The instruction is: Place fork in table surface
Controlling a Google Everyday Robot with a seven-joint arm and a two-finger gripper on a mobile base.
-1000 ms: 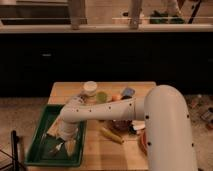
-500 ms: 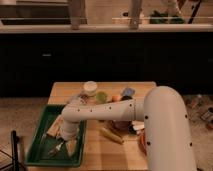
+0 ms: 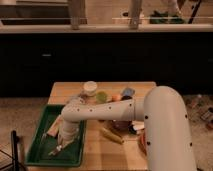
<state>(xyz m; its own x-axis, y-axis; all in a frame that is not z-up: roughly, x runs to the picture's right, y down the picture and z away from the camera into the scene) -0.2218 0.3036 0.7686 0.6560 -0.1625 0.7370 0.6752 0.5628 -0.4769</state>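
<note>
My gripper (image 3: 63,141) is at the end of the white arm, down inside the green tray (image 3: 37,150) at the table's left side. A slim silvery fork (image 3: 55,149) lies slanted on the tray floor right at the gripper's tip; whether it is held does not show. The light tan wooden table surface (image 3: 97,150) stretches to the right of the tray.
A flat tan utensil (image 3: 52,128) lies in the tray behind the gripper. A yellow stick-shaped object (image 3: 113,135) lies on the table mid-front. A white-lidded jar (image 3: 90,88), a green item (image 3: 102,96) and a blue item (image 3: 128,92) stand at the back. My arm's large white body (image 3: 165,130) covers the table's right side.
</note>
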